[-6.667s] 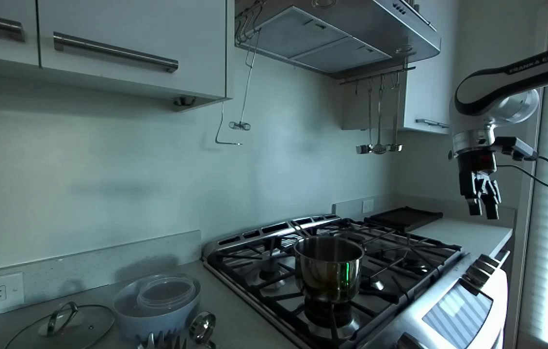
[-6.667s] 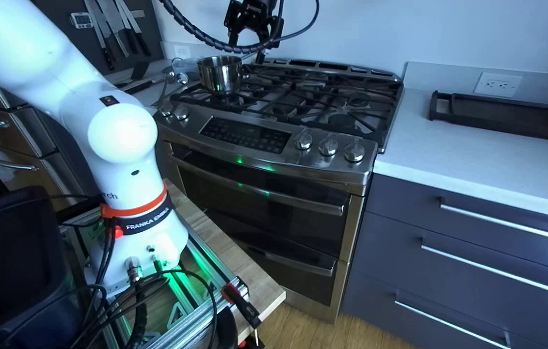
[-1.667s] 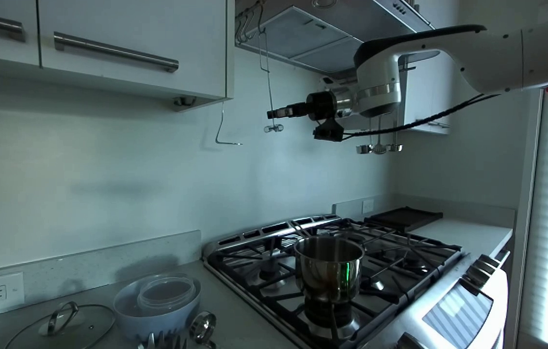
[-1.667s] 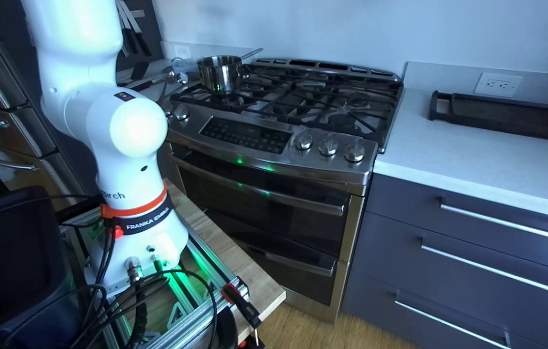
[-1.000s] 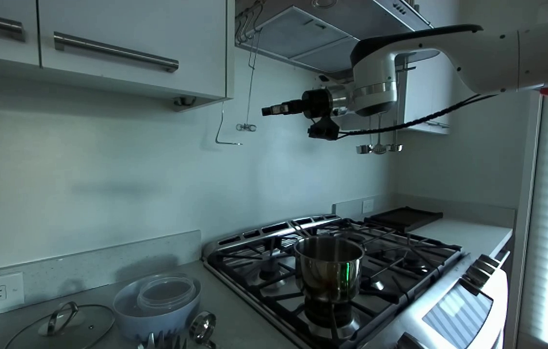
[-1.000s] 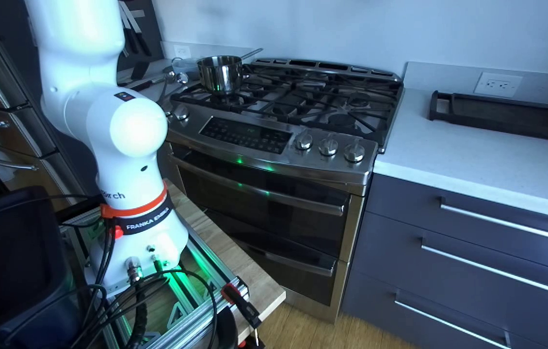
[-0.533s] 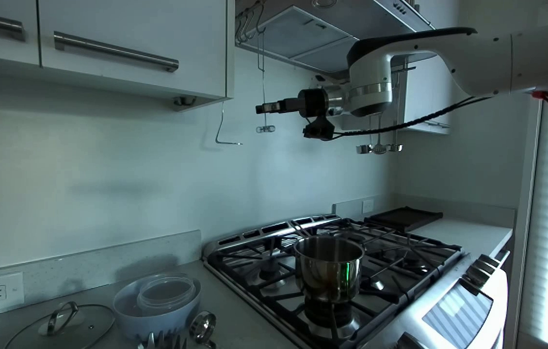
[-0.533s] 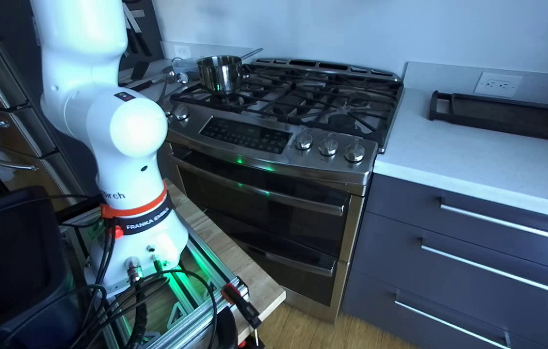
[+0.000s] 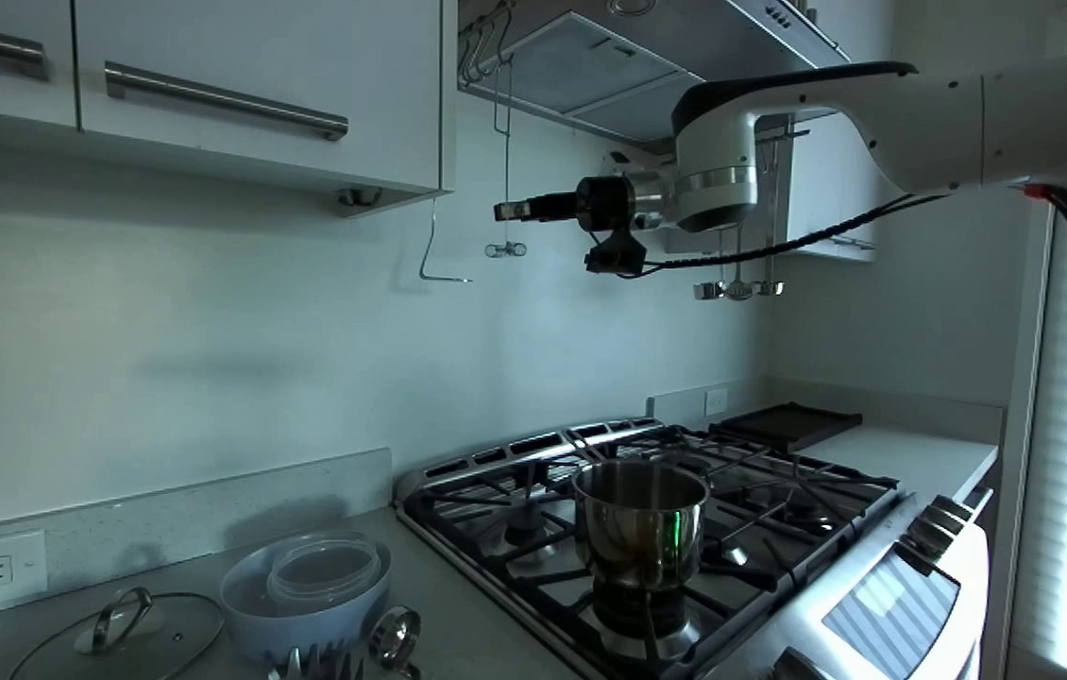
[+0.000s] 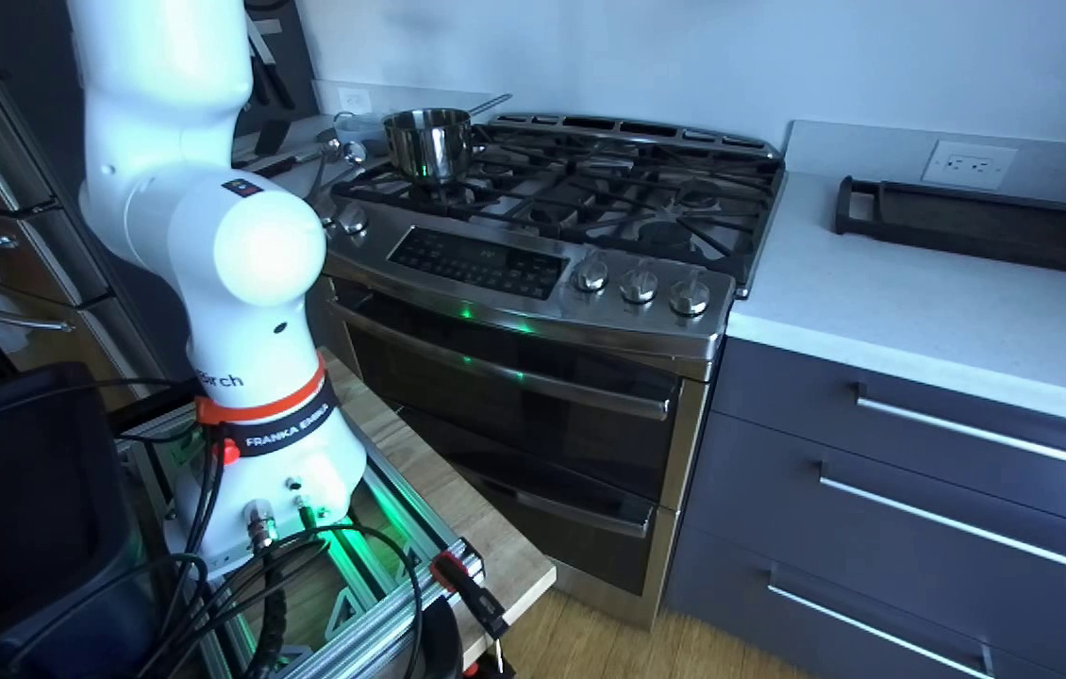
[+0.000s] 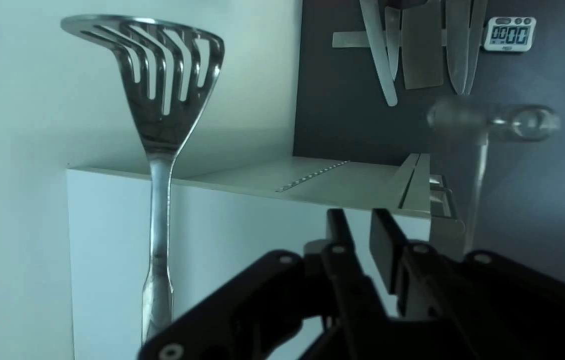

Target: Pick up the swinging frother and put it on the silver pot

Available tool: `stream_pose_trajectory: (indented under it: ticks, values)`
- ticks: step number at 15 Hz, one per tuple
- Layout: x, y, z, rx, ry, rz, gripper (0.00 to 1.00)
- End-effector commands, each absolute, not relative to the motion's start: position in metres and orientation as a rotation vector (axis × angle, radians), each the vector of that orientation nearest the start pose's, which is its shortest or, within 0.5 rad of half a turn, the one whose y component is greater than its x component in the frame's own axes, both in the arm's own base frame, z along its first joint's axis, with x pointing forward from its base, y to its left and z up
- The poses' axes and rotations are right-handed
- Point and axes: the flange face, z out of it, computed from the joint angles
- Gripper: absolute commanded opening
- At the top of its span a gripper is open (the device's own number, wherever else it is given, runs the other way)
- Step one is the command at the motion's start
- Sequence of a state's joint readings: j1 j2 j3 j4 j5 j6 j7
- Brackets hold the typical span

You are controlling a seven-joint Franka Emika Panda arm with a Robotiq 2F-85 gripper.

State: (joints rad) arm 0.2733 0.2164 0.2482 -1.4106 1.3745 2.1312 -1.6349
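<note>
The swinging frother (image 9: 506, 161), a thin wire rod with a small coiled head, hangs from a hook under the range hood. In the wrist view the frother (image 11: 477, 185) is blurred, and its rod runs outside the jaws, to the right of the right finger. My gripper (image 9: 501, 212) is level with the lower rod and overlaps it in an exterior view. Seen from the wrist, the gripper (image 11: 358, 220) is open by a narrow gap with nothing between its fingers. The silver pot (image 9: 642, 534) stands on a front burner, below and to the right; the pot (image 10: 431, 149) has a long handle.
A potato masher (image 11: 160, 110) hangs left of my jaws, near the white cabinet (image 11: 122, 240). Overhead is the range hood (image 9: 628, 80). A white bowl (image 9: 307, 614), a glass lid (image 9: 142, 652) and a ladle (image 9: 394, 637) lie on the counter. Knives (image 11: 422, 50) line a dark wall.
The arm has edged left in an exterior view. The frother swung right, from clear of the fingertips to overlapping them, then slightly back left. Pot and counter items have not moved.
</note>
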Motion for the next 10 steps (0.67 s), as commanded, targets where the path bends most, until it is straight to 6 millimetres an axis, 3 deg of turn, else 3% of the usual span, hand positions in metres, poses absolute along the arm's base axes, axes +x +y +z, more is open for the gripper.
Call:
stream_pose_trajectory:
  ticks: [1,8,10]
  values:
    - [0.5681,0.3509,0.6743,-1.247,-1.388,-1.208,0.45]
    - [0.5680,0.3513,0.6731,-1.222,-1.406,-1.177,0.96]
    - [0.5687,0.3511,0.6733,-1.220,-1.407,-1.176,1.00]
